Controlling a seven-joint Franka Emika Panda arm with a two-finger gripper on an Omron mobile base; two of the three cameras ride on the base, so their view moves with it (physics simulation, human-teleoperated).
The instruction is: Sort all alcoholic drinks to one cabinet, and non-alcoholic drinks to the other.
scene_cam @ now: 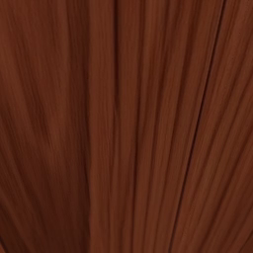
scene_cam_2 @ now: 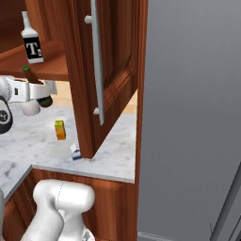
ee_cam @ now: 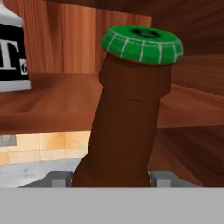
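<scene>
White "T" on white bottle's (scene_cam_2: 32,40) black label.

The arm (scene_cam_2: 52,207) is glossy white, built from rounded, bulbous segments with smooth shells. In the right base view a fat white link with a domed shoulder fills the lower left. Higher up, a white wrist (scene_cam_2: 21,92) section is boxy with a rounded knob beneath it, ending in a white gripper. A round dark grey disc (scene_cam_2: 4,115) sits at a joint. In the hand view, two small grey finger pads (ee_cam: 59,178) are square-edged.
</scene>
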